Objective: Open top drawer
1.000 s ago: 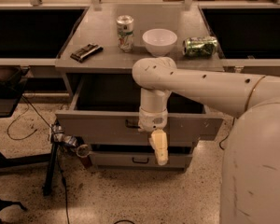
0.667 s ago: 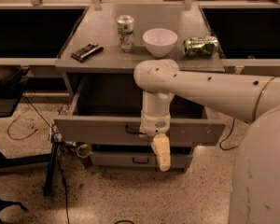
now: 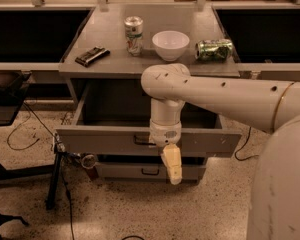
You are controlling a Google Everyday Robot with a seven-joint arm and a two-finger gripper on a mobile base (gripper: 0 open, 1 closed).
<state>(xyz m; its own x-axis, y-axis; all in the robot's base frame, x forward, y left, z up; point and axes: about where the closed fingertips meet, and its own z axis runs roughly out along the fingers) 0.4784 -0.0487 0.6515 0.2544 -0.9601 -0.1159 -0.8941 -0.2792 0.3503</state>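
You are looking at the wide grey top drawer (image 3: 100, 140) with the scuffed flat front, standing pulled well out from under the front edge of the grey metal table (image 3: 115, 64), its grey inside showing. The tan gripper (image 3: 172, 165) is hanging point-down just below the drawer front's lower edge, before the narrower grey drawer (image 3: 125, 171); you cannot tell whether it is parted or closed. It is at the small black pull handle (image 3: 141, 140), which is lying up and toward the front's left end, long axis along the front. Any further pull is heading out over speckled floor (image 3: 140, 209), with black cables (image 3: 25, 134) trailing near the left corner.
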